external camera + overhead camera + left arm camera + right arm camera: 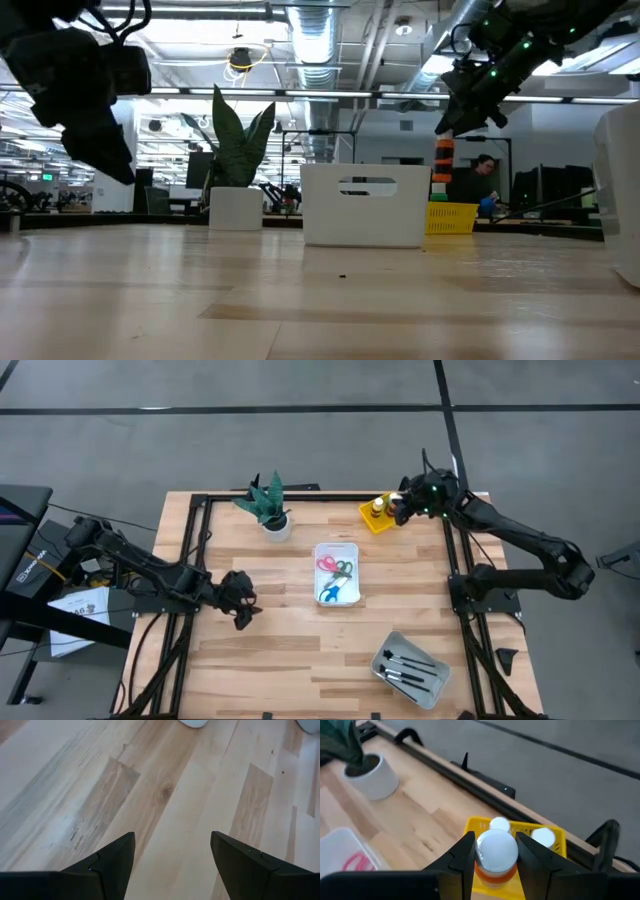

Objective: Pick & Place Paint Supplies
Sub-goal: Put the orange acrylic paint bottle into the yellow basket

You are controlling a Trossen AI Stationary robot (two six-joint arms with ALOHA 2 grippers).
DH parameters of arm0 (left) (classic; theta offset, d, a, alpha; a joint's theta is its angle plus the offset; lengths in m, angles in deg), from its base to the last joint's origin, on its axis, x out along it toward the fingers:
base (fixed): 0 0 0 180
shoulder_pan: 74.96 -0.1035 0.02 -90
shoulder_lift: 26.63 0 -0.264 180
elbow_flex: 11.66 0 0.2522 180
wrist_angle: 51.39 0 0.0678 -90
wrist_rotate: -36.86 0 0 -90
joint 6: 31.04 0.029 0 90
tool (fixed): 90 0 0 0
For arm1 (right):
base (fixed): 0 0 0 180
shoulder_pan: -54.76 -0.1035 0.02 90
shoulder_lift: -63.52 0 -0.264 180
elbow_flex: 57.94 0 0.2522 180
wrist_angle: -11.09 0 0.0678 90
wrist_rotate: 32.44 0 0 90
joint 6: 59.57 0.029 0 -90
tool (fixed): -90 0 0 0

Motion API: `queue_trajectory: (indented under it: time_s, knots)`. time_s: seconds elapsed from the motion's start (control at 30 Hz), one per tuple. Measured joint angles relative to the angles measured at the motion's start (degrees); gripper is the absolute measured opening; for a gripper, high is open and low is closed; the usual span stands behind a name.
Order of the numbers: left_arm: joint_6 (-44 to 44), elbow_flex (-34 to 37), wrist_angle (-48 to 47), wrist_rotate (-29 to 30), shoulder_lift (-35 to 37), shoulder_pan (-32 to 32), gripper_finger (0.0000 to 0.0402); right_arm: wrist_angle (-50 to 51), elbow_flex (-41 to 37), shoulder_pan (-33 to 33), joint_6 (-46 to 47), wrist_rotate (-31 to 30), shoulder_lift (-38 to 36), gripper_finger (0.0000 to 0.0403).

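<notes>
Item 1: my right gripper [494, 851], fingers clamped on an orange paint bottle [495, 857] with a white cap, held in the air just above the yellow tray [378, 517] at the table's far right edge; two more bottles stand in that tray

Item 2: my left gripper [172, 851], fingers spread wide, holding nothing, over bare wood at the table's left

Item 3: I note scissors [337, 569] in the white tray [336, 547], brushes [410, 671] in the grey tray [385, 660]

free: bare wood, table [290, 660] front-left | blocking: plant [268, 506], white tray [336, 573]
</notes>
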Motion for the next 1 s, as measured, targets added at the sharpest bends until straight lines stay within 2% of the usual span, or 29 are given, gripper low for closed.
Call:
queue_trajectory:
  time_s: [0.13,0.37,0.7,1.0]
  knots:
    - [0.0,0.3,1.6,0.0,0.0,0.0,0.0254,-1.4,0.0,-0.2,-3.1,4.8,3.3,0.0108]
    - [0.0,0.3,4.5,0.0,0.0,0.0,0.0254,-2.3,0.0,-1.2,-9.4,5.3,8.1,0.0108]
    - [-1.1,0.3,7.1,0.1,0.0,0.0,0.0254,-6.3,0.0,1.0,-11.8,5.4,8.6,0.0108]
    - [-1.6,0.3,7.1,-0.2,0.0,0.0,0.0254,-6.2,0.0,2.2,-15.4,10.0,8.6,0.0108]
